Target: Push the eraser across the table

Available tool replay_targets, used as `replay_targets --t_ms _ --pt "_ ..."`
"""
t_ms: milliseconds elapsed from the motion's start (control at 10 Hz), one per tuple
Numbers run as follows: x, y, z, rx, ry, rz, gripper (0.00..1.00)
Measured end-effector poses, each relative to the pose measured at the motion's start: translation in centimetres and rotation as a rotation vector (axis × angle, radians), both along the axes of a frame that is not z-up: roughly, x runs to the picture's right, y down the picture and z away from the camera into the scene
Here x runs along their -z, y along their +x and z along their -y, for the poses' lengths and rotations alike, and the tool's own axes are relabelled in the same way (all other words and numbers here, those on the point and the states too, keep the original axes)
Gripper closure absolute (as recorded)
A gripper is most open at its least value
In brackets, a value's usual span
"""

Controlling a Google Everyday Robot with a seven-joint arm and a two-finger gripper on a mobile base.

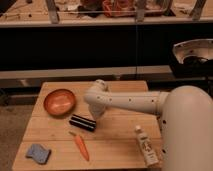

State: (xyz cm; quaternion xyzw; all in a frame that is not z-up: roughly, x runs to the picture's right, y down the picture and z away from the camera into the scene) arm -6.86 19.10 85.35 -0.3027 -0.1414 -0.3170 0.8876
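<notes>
The eraser [82, 122], a small black bar, lies on the light wooden table [117, 142], just in front of the orange bowl and behind the carrot. My white arm reaches in from the right and bends down at its end. The gripper [96, 114] points down at the eraser's right end, touching it or very close to it. The arm's wrist leaves most of the gripper in view.
An orange bowl [59, 101] stands at the back left. A carrot [81, 145] lies in front of the eraser. A blue sponge pad [38, 152] lies at the front left corner. A white bottle [146, 146] lies at the front right.
</notes>
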Motion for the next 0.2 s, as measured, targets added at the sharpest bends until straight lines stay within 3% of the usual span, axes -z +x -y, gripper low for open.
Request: replay_targets --t_ms 200 --pt "0.44 -0.58 -0.72 0.049 0.003 0.021 1.0"
